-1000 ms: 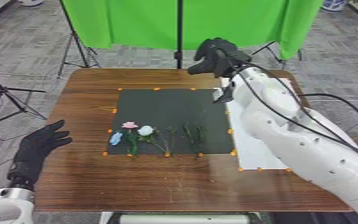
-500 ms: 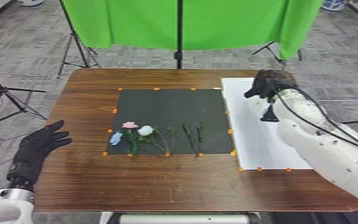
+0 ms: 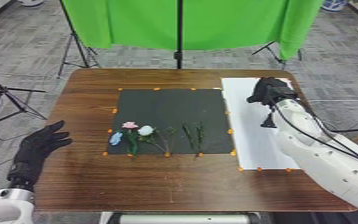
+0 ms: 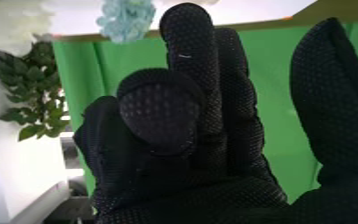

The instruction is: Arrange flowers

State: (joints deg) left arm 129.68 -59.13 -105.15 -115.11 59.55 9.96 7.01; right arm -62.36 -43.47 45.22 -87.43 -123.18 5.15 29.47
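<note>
"Where do things stand, and what could go wrong?"

"My right hand (image 3: 269, 91), open with nothing visible in its grasp, hangs over the far part of a white sheet (image 3: 257, 145). The right wrist view shows a pale blue flower (image 4: 127, 20), a white blossom (image 4: 20, 25) and green leaves (image 4: 33, 90) beyond my glove. A wide turn of my fingers might knock them; I cannot tell how near they are."

"And the flowers on the dark mat (image 3: 175, 102)?"

"A pink flower (image 3: 129, 125), a white rose (image 3: 146, 130), a blue flower (image 3: 115, 138) and green sprigs (image 3: 200, 135) lie on its near half. The stems are thin and crowded at left; a careless pinch could drag a neighbor along. The black cable (image 3: 302, 115) looping by my arm could sweep or snag."

"Which edges matter?"

"The brown table's (image 3: 113, 185) far right corner is close to my right hand. My left hand (image 3: 44, 145), fingers relaxed and open, overlaps the left edge. The best room for moving, I judge, is above the mat's far half and the wood nearest me."
</note>
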